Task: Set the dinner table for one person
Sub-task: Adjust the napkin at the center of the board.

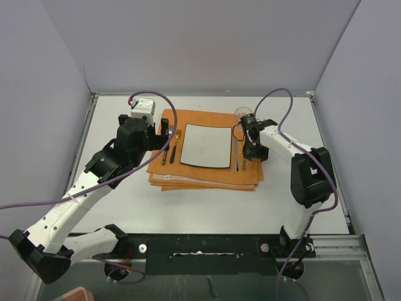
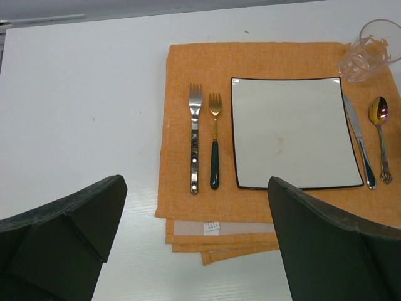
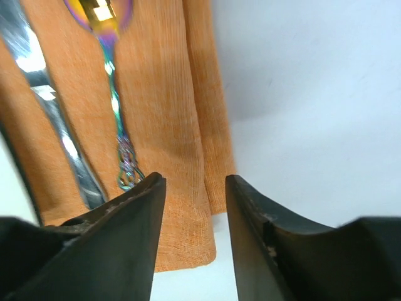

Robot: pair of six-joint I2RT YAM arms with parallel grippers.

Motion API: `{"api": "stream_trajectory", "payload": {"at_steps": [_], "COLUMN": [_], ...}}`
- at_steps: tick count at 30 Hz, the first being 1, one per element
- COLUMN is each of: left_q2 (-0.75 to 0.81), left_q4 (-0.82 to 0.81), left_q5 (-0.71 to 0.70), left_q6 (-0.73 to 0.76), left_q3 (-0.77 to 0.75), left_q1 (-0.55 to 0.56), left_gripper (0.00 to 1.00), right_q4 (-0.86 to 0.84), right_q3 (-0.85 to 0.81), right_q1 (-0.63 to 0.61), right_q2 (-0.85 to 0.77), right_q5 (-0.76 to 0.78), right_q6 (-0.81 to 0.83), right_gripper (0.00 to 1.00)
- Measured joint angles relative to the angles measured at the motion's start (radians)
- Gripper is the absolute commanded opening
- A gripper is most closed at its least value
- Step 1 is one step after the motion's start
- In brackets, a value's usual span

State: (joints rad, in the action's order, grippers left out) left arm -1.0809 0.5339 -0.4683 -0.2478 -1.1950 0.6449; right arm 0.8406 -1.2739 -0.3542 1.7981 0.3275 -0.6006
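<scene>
So here's our setup: the dinner table (image 1: 125, 200) is the big pale tabletop that fills the floor of the grey-walled booth, under everything else, with both arms bolted at its near edge. In the middle sits an orange placemat (image 1: 207, 177), folded in layers, and on it a square white plate (image 1: 207, 145). Left of the plate we've got a steel fork (image 2: 195, 138) and a smaller gold fork (image 2: 215, 144) with a dark handle, side by side and not touching. To the right of the plate lie a knife (image 2: 358, 141) and then a shiny rainbow-coloured spoon (image 2: 380, 135), and a clear glass (image 2: 369, 50) stands at the far right corner of the mat. Our left claw (image 2: 194, 185) hangs above the left side of the mat by the forks, spread wide and holding nothing. The right claw (image 3: 195, 182) sits low over the near right edge of the mat, just beside the tip of the spoon handle. Its jaws show a narrow gap with only orange cloth and pale tabletop visible between them, so it's gripping nothing. We can't tell if it touches the spoon.
</scene>
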Motion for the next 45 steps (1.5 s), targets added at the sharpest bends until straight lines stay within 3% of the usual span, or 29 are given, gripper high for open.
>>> {"api": "stream_trajectory", "payload": {"at_steps": [2,5,7,9,11,12,15,18,20,21,26,34,45], "left_q2": [-0.001,-0.013,-0.040,-0.097,-0.169,-0.208,-0.339,-0.426,-0.454,-0.462,-0.483,-0.595,-0.621], "left_q4": [0.000,-0.012,-0.019,-0.029,-0.040,-0.046,-0.045,-0.046,-0.047,-0.053,-0.090,-0.142,-0.185], "left_q5": [-0.003,0.002,0.013,0.038,0.063,0.079,0.149,0.237,0.279,0.300,0.382,0.469,0.480], "left_q6": [0.008,0.020,0.016,0.008,-0.011,-0.020,-0.056,-0.106,-0.138,-0.155,-0.217,-0.270,-0.288], "left_q3": [0.000,0.006,0.013,0.013,0.013,0.012,-0.009,-0.017,-0.015,-0.011,0.030,0.050,0.073], "left_q1": [0.000,-0.014,-0.039,-0.077,-0.117,-0.136,-0.200,-0.277,-0.327,-0.353,-0.421,-0.425,-0.425], "left_gripper": [0.98,0.77,0.56,0.37,0.08,0.00,0.00,0.00,0.00,0.00,0.00,0.00,0.00], "right_q4": [0.013,0.003,-0.036,-0.098,-0.165,-0.183,-0.213,-0.206,-0.179,-0.159,-0.053,0.040,0.077], "right_q3": [-0.069,-0.145,-0.142,-0.106,-0.056,-0.040,-0.018,-0.014,-0.008,-0.004,0.016,0.011,-0.040], "right_q1": [0.000,0.000,0.000,0.000,0.000,0.000,0.002,0.005,0.007,0.008,0.008,0.002,-0.043], "right_q2": [0.000,-0.028,-0.093,-0.200,-0.325,-0.372,-0.484,-0.488,-0.457,-0.434,-0.330,-0.216,0.048], "right_q5": [0.034,0.073,0.072,0.049,0.022,0.010,-0.014,-0.030,-0.041,-0.048,-0.083,-0.118,-0.159], "right_q6": [0.016,0.040,0.068,0.105,0.139,0.152,0.178,0.182,0.179,0.178,0.151,0.109,0.059], "right_gripper": [0.45,0.43,0.43,0.51,0.52,0.52,0.50,0.41,0.11,0.01,0.00,0.00,0.00]}}
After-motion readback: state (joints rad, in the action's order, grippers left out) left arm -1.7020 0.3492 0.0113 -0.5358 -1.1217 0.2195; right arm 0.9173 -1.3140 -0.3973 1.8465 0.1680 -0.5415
